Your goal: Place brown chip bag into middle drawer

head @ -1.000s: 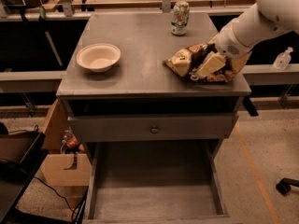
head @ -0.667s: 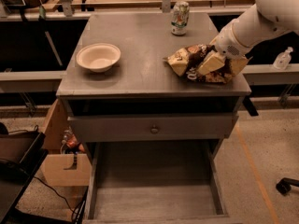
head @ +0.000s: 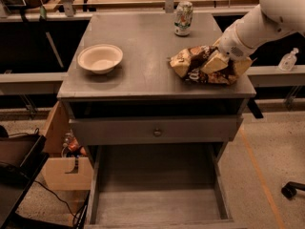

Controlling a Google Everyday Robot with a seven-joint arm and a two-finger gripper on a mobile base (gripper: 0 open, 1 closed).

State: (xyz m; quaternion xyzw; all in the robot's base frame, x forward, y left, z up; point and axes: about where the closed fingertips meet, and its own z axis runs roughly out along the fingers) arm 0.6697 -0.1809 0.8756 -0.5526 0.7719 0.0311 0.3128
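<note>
Camera view looks down on a grey cabinet whose flat surface [head: 143, 51] carries three things. The brown chip bag [head: 190, 65] lies on the right part of the surface, near its front edge, crumpled, with a pale end turned to the left and a dark brown middle. The claw [head: 217, 61] is right at the bag, pressed against its upper right side, at the end of a white arm [head: 262, 23] that comes in from the upper right corner. Whether the claw is clamped on the bag or only touching it, I cannot tell. The bag rests on the surface and is not lifted.

A white bowl [head: 100, 57] stands upright on the left part of the surface, well apart from the bag. A green-and-white can [head: 183, 18] stands upright near the back edge, behind the bag and not touching it.

Below the surface there is a dark open gap, and under it a grey drawer front [head: 124, 130] with a small round knob [head: 157, 132], which is pushed in. Beneath that, the middle drawer [head: 157, 202] is pulled well out toward the camera; its plank floor is bare and its thin side walls show on both sides.

A cardboard box [head: 66, 173] sits on the floor to the left of the cabinet. A small clear bottle [head: 288, 59] stands on a ledge at the far right.
</note>
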